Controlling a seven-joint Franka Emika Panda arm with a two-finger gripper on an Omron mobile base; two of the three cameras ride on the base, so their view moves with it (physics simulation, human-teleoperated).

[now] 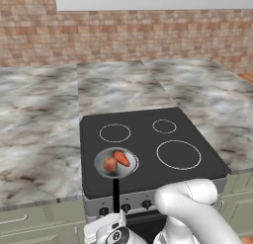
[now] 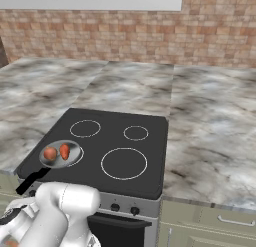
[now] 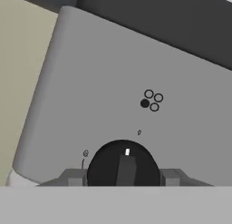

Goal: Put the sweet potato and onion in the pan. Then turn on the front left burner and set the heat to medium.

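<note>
The marble bench [image 1: 39, 119] surrounds the black stovetop [image 1: 148, 139]. On the front left burner [image 1: 101, 176] stands the pan [image 1: 100, 158], its black handle pointing to the front edge. Inside it the sweet potato [image 1: 121, 158] lies just beside the onion [image 1: 110, 164]. On the grey control panel [image 3: 113, 73], the jaws stand apart on both sides of a black knob [image 3: 123, 166]; whether they touch it I cannot tell.

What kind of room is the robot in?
It looks like a kitchen. There is a black glass stovetop with ring marks, set into a marbled counter against a brick wall. A small pan on the stove holds a sweet potato and an onion.
</note>
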